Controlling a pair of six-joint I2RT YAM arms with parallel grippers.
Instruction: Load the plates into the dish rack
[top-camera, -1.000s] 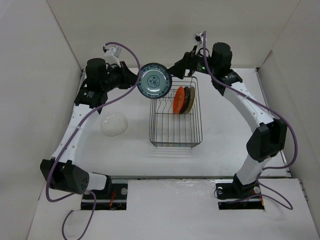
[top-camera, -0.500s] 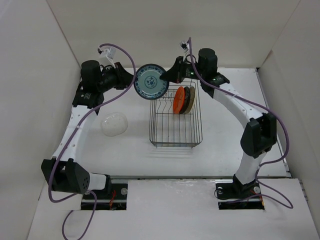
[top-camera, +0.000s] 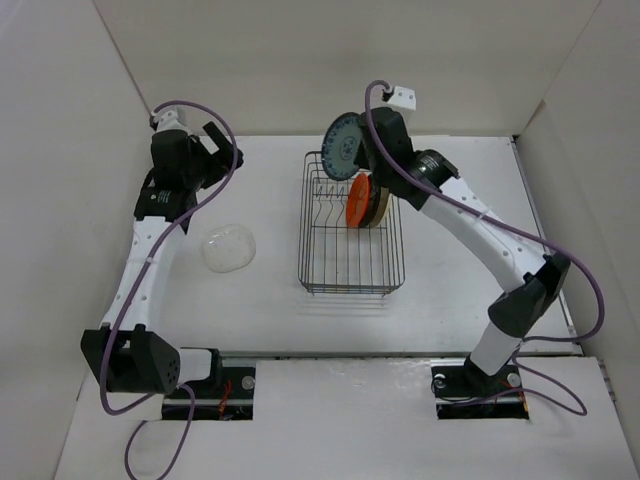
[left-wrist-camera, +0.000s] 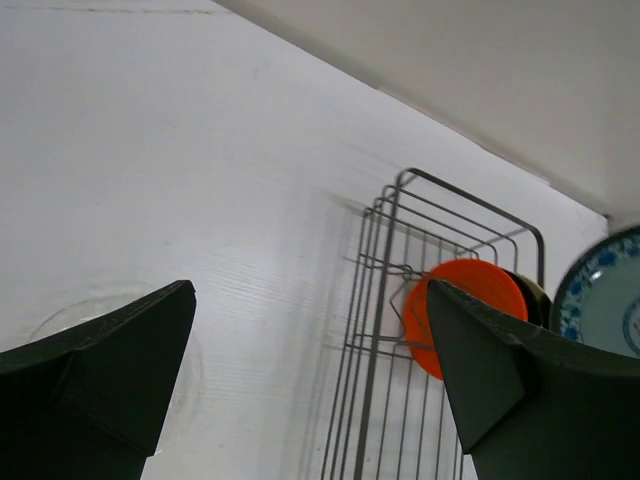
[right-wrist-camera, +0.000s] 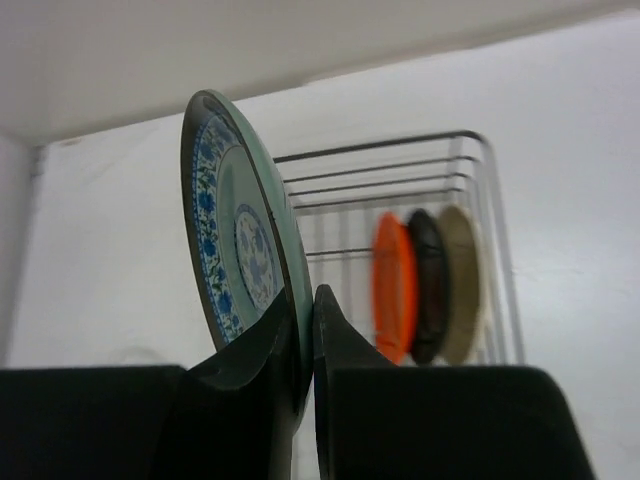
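— Start at the near edge. How do the arms lie?

— The left arm climbs from its near-left base up the left side of the table (top-camera: 270, 300), and its wrist is turned right at the far left. The left gripper (left-wrist-camera: 308, 300) hangs in the air, its jaws wide apart with nothing between them. The right arm rises from the near-right base, bends at an elbow far out on the right, then slants back left toward the far middle.

— And the plates on the way out?

— The clear glass plate (top-camera: 228, 248) lies flat on the table, left of the dish rack (top-camera: 352, 285) and apart from it. In the rack's far half, right of centre, three plates stand on edge side by side. The orange plate (top-camera: 357, 201) is leftmost, the black plate (right-wrist-camera: 428, 285) is next, and the cream plate (right-wrist-camera: 461, 280) is rightmost.

— The last one?

— The right gripper (right-wrist-camera: 303, 295) has its jaws clamped on the right rim of the teal-patterned plate (top-camera: 345, 146). That plate is held on edge and a little tilted over the rack's far-left end, with its patterned face turned left. I cannot tell whether it touches the wire.
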